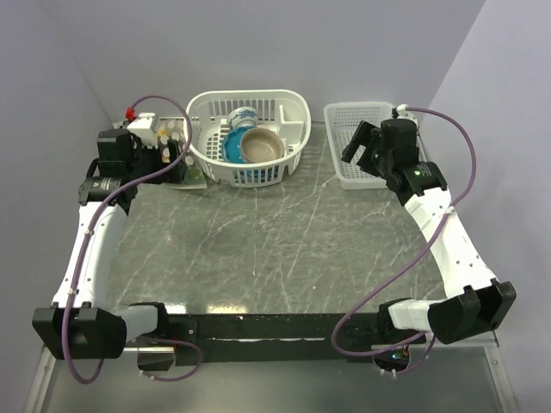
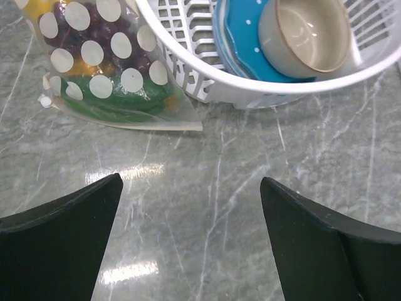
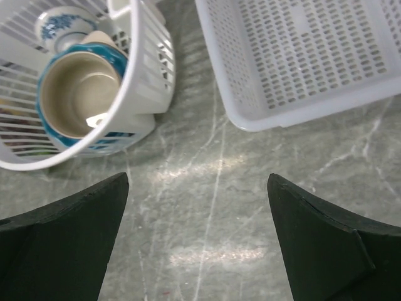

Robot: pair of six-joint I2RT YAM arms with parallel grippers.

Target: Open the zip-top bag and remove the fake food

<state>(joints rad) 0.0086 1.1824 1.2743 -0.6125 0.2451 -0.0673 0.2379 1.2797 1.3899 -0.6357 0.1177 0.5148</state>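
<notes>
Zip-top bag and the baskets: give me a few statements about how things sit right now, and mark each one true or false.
1. The zip-top bag lies on the table beside the round basket, not in it. True.
2. The left tool is shut on the bag. False: it is open above bare table, apart from the bag.
3. The brown bowl sits inside the blue bowl in the round basket. True.
4. The fake food lies loose on the table. False: it is inside the bag.
5. The bowls are in the rectangular basket. False: they are in the round basket.
</notes>
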